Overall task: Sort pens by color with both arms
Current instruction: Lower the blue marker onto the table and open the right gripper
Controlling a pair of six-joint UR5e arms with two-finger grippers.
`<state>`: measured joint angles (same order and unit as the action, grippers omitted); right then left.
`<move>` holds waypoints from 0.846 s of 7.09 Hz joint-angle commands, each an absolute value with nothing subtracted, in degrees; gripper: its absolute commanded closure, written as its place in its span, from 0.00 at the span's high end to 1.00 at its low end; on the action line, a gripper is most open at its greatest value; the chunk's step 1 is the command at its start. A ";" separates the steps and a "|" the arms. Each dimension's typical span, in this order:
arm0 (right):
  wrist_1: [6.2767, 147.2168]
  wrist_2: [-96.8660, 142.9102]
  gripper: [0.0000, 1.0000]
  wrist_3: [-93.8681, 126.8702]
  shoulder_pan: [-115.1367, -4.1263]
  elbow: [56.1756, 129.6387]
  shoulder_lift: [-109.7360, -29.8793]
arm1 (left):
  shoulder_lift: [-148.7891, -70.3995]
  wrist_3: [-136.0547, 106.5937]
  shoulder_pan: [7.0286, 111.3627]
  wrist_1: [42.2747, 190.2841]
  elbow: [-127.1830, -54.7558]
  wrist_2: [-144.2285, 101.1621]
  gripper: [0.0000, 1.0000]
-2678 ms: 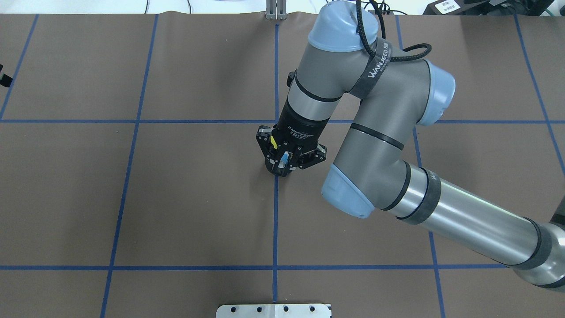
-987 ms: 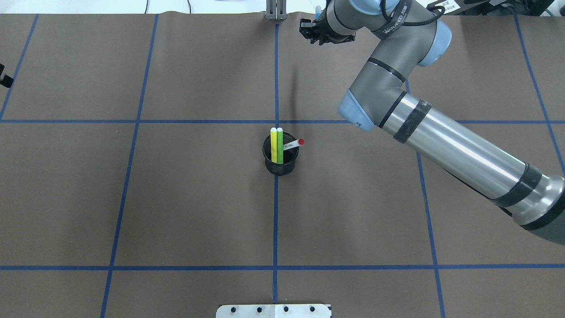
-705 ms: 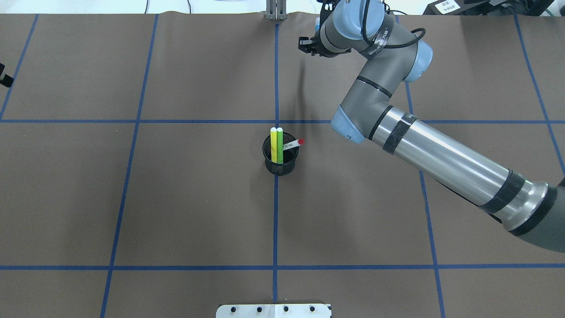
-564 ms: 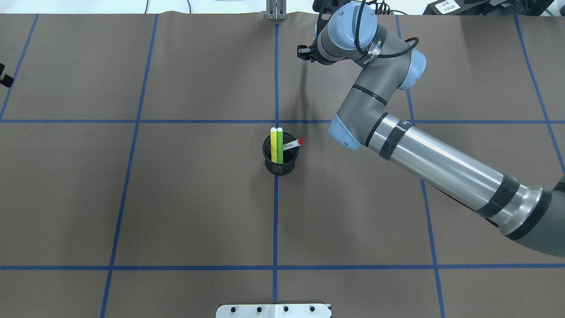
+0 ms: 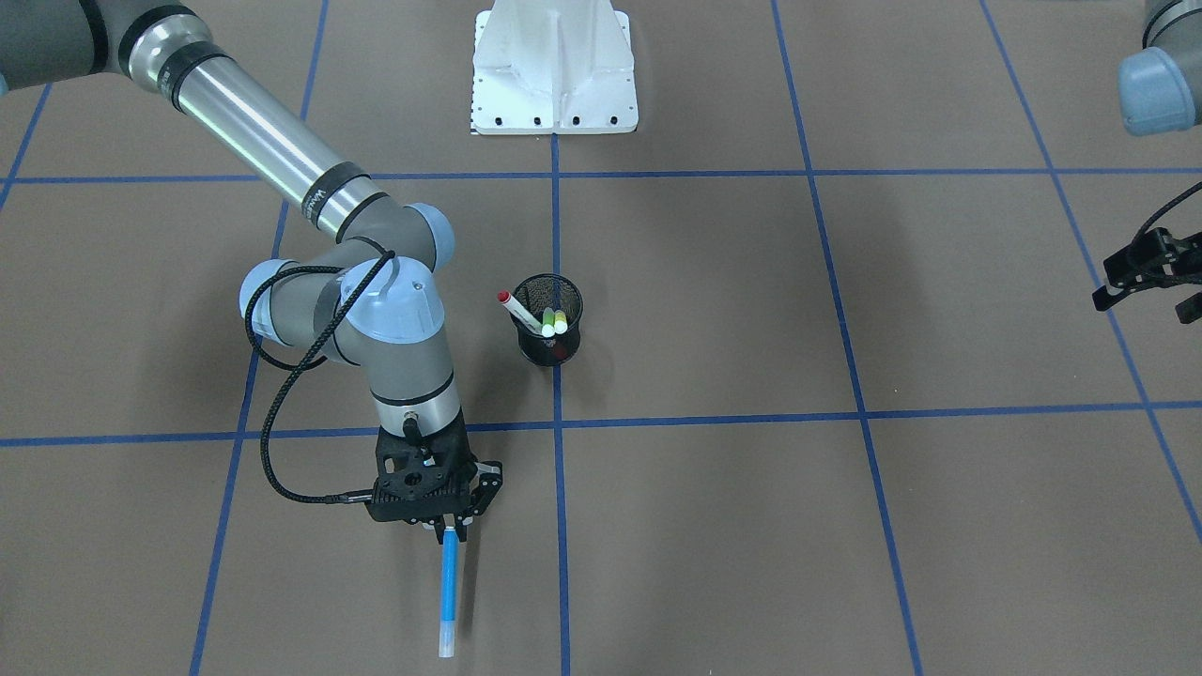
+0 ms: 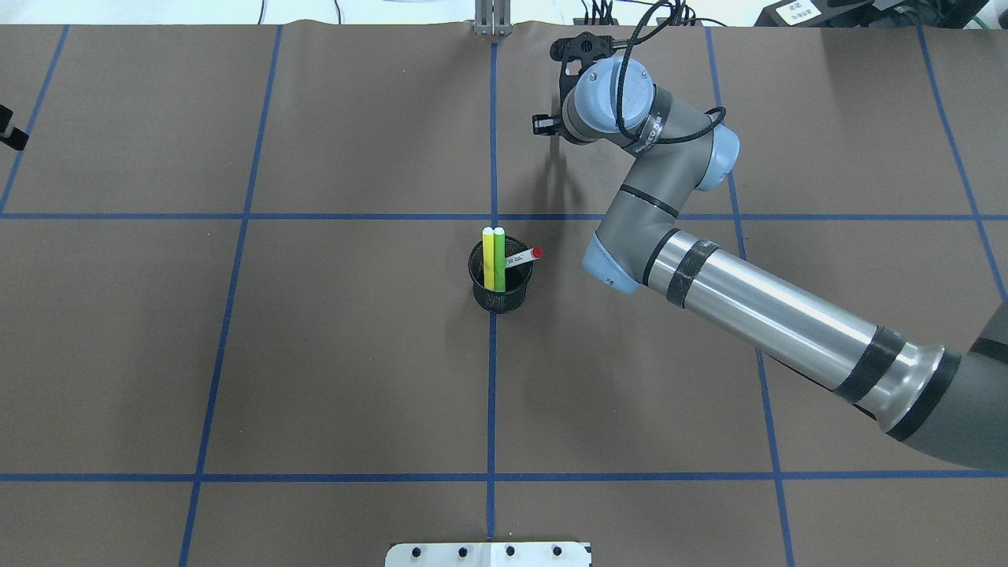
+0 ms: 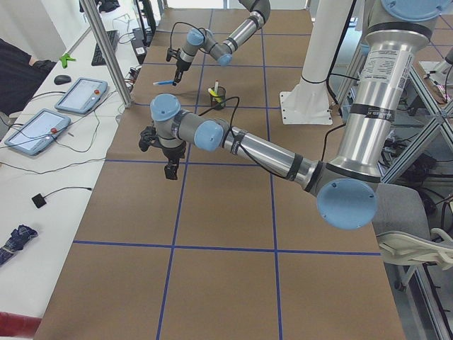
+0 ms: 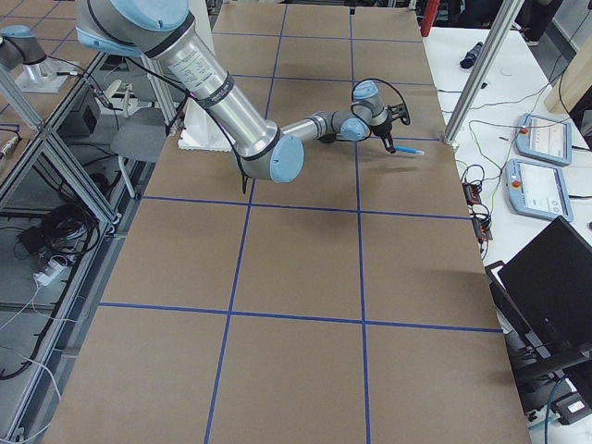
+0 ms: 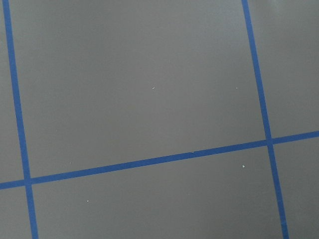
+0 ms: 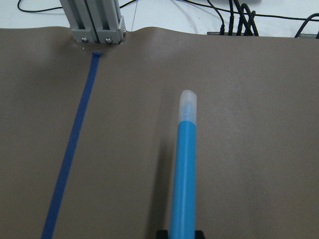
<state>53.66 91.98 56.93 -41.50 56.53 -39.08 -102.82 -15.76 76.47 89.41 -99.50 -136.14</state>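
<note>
My right gripper [image 5: 449, 528] is shut on the blue pen [image 5: 449, 591] and holds it low over the brown mat near the table's far edge. The pen points away from the robot and also shows in the right wrist view [image 10: 183, 169]. In the overhead view the wrist [image 6: 610, 98] hides the pen. The black mesh cup [image 6: 501, 277] at the centre holds the yellow pen [image 6: 488, 253], the green pen [image 6: 499, 253] and the leaning red-capped white pen [image 6: 522, 258]. My left gripper [image 5: 1150, 277] hangs open and empty at the table's left end.
An aluminium post [image 6: 491, 17] and cables stand at the far edge just beyond the blue pen. The white pedestal base [image 5: 554, 66] is at the robot's side. Blue tape lines [image 6: 492, 394] divide the mat. Tablets [image 7: 81, 95] lie on a side table.
The right gripper lifted the blue pen out of the cup and carried it to the far edge. Over the last few seconds its wrist swung round and came down there. The other pens stayed in the cup.
</note>
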 commanded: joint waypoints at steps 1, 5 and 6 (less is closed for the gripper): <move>52.73 89.84 0.00 54.93 -40.79 55.11 -39.02 | -103.71 -15.73 76.46 89.47 -98.71 -136.14 1.00; 52.65 89.90 1.00 55.28 -40.69 55.28 -37.54 | -107.47 -15.99 76.46 89.30 -95.72 -136.06 1.00; 53.17 94.35 1.00 55.98 -42.43 55.37 -36.22 | -110.27 -17.56 76.20 88.43 -94.67 -136.05 1.00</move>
<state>52.77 90.60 55.35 -40.99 55.20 -37.67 -107.49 -16.29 76.40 89.16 -95.87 -136.09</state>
